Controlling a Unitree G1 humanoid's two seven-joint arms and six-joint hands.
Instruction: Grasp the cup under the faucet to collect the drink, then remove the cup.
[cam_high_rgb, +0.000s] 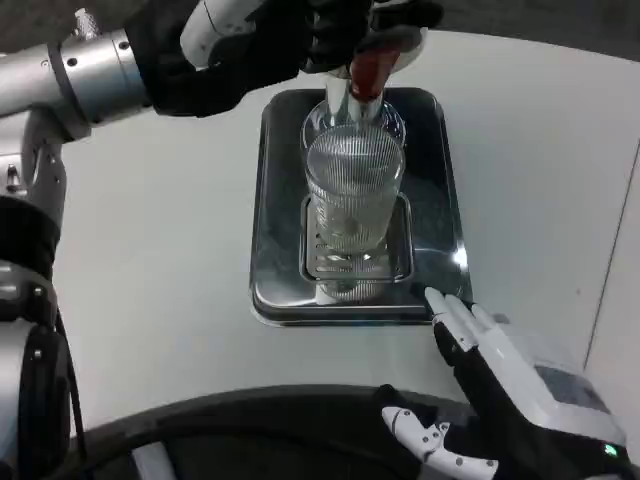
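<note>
Under the faucet (366, 75) | cup (352, 195) upright on tray (440, 180) grate, ungrasped | left hand (300, 35) at the faucet, grip unclear | right hand (500, 385) fingers spread, empty, just beside tray | filling seemingly underway; grasp and removal remain

One clear ribbed glass cup (353, 200) stands here. There is one shiny rectangular metal drip tray (445, 200), one red faucet lever (368, 70), one white desk (160, 300), and two robot hands, left (260, 40) and right (510, 385).
</note>
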